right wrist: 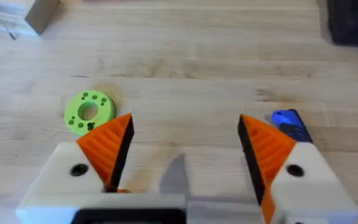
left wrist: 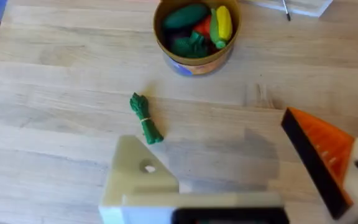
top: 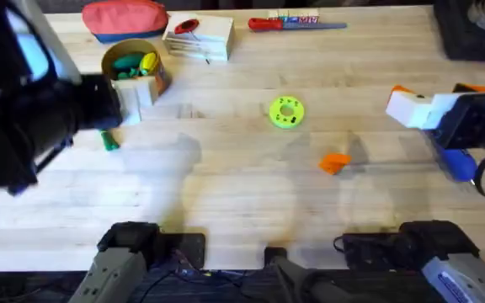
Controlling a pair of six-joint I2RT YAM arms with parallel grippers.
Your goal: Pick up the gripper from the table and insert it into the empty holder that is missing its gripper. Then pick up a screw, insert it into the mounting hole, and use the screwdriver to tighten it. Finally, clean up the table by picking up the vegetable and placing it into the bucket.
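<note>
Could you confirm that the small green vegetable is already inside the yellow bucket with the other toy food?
Not quite: the green vegetable lies on the bare table, apart from the bucket, as the left wrist view shows. The bucket does hold other toy food.

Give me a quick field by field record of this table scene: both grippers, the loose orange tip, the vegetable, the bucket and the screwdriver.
left gripper: open, one finger lacks its orange pad
right gripper: open, both orange pads on
orange tip: loose on the table, right of centre
vegetable: on the table, apart from the bucket
bucket: upright, toy food inside
screwdriver: blue, at the table's right side
</note>
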